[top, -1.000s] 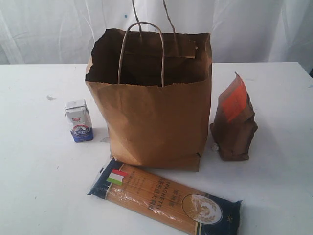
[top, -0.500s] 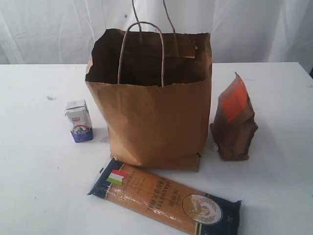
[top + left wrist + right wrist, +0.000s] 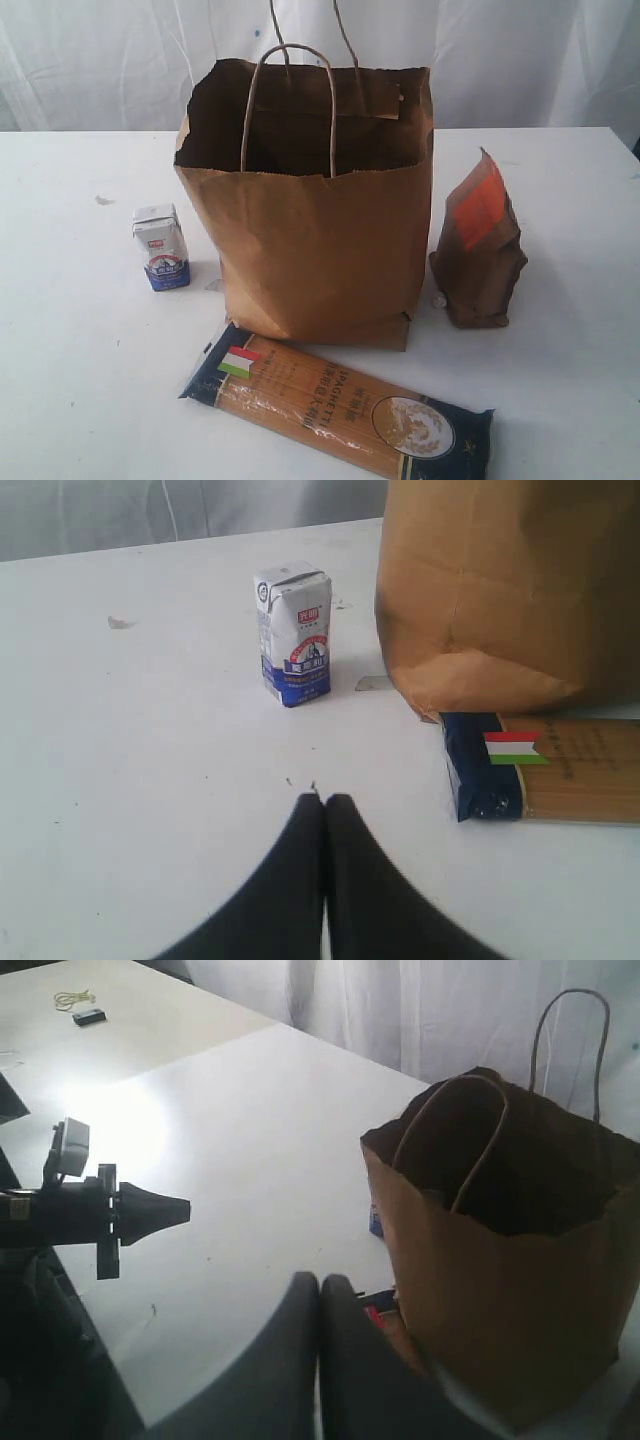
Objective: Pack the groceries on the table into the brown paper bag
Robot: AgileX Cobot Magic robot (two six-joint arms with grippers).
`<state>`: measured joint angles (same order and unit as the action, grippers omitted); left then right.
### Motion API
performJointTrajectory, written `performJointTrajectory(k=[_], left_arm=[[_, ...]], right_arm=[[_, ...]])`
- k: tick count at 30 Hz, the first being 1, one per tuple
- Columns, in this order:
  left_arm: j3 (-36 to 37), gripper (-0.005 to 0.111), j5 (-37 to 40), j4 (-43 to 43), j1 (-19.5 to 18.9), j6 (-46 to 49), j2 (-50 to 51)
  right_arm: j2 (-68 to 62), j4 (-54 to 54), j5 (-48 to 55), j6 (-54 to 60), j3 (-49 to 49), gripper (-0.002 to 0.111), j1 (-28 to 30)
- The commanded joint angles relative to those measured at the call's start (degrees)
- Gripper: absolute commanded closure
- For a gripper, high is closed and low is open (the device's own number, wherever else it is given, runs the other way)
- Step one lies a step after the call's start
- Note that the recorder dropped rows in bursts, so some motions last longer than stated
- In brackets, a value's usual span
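While both jaws are sitting together, I'm waiting.
Spaghetti pack (image 3: 335, 405) is lying in front of the brown paper bag (image 3: 310, 250).

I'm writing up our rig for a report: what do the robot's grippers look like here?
Both the left gripper and the right gripper show two matte black jaws, broad at the base and tapering to rounded tips. No markings, cables or sleeves show on them. The exterior view shows neither arm.
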<state>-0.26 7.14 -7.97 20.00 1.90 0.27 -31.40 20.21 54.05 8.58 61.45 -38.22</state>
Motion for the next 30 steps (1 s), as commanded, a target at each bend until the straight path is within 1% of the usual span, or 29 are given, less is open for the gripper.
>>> performJointTrajectory(k=[1,7,11,17,23,26,30], left_arm=[[0.26,0.107,0.12,-0.11,-0.03,-0.40,-0.27],[0.26,0.107,0.12,-0.11,-0.03,-0.40,-0.27],[0.26,0.107,0.12,-0.11,-0.03,-0.40,-0.27],[0.26,0.107,0.12,-0.11,-0.03,-0.40,-0.27],[0.26,0.107,0.12,-0.11,-0.03,-0.40,-0.27],[0.26,0.107,0.12,-0.11,-0.03,-0.40,-0.27],[0.26,0.107,0.12,-0.11,-0.03,-0.40,-0.27]], right_arm=[[0.61,0.26,-1.53,-0.24,-0.31,0.108,0.00],[0.61,-0.10,-5.66,-4.90,-1.06,0.108,0.00],[0.74,-1.18,-12.81,-6.26,-5.23,0.108,0.00],[0.74,-1.47,-22.21,-6.26,-16.76,0.108,0.00],[5.12,-3.47,-36.38,-5.74,-31.09,0.108,0.21],[9.16,-3.58,-38.56,-5.74,-37.54,0.108,2.36],[15.76,-4.28,-39.07,-5.74,-44.85,0.108,7.41]])
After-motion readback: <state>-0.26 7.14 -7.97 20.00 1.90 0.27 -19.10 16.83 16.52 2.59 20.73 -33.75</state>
